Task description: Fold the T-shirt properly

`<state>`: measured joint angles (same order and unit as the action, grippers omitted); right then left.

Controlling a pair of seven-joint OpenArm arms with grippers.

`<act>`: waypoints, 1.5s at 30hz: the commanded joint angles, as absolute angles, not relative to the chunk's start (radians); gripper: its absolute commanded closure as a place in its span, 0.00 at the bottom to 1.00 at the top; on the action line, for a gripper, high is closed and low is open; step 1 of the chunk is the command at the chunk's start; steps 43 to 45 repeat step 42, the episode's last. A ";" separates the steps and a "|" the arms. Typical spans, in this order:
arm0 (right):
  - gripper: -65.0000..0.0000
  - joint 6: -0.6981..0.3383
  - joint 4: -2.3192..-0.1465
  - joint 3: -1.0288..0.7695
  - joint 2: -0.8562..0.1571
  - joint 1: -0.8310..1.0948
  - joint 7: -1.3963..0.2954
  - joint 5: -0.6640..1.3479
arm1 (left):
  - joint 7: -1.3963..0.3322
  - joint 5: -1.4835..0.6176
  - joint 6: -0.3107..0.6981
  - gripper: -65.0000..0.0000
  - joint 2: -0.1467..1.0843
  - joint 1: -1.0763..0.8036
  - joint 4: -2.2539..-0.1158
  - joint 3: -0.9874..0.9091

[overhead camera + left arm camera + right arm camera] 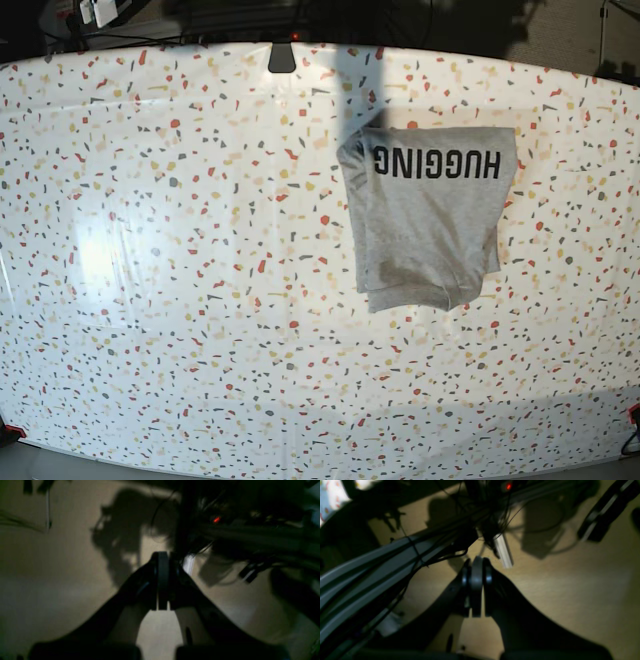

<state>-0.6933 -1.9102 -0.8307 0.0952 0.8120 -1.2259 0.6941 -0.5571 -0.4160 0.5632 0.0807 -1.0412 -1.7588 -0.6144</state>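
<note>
One light heather-grey cotton T-shirt (428, 215) lies on the table, folded into a tall rectangle with black block lettering reading "HUGGING" upside down along its far edge; it sits right of centre in the base view, toward the far side, with its near hem slightly uneven. No arm shows in that view. There are two grippers, each seen only by its own wrist camera: the left black gripper (162, 580) has its jaws pressed together on nothing, and the right black gripper (477, 585) is likewise closed and empty. The surface is a white tabletop speckled with red, yellow and grey terrazzo flecks (180, 280), glossy with a bright reflection at its left. Both wrist views are dim, showing a tan floor (570, 592), dark cables, grey rails and one small red light each.
</note>
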 commanded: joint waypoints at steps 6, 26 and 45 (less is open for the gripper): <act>1.00 -0.698 -1.657 -0.828 0.080 0.826 -0.994 0.507 | -0.448 -0.338 0.628 1.00 0.086 -0.963 -1.513 -0.620; 1.00 -0.682 -0.520 -0.319 -0.333 0.370 -0.428 0.160 | -0.180 0.004 0.572 1.00 0.083 -0.461 -0.584 -0.620; 1.00 -0.489 -0.384 0.012 -0.234 0.162 -0.354 0.153 | -0.084 0.191 0.302 1.00 0.061 -0.174 -0.273 -0.619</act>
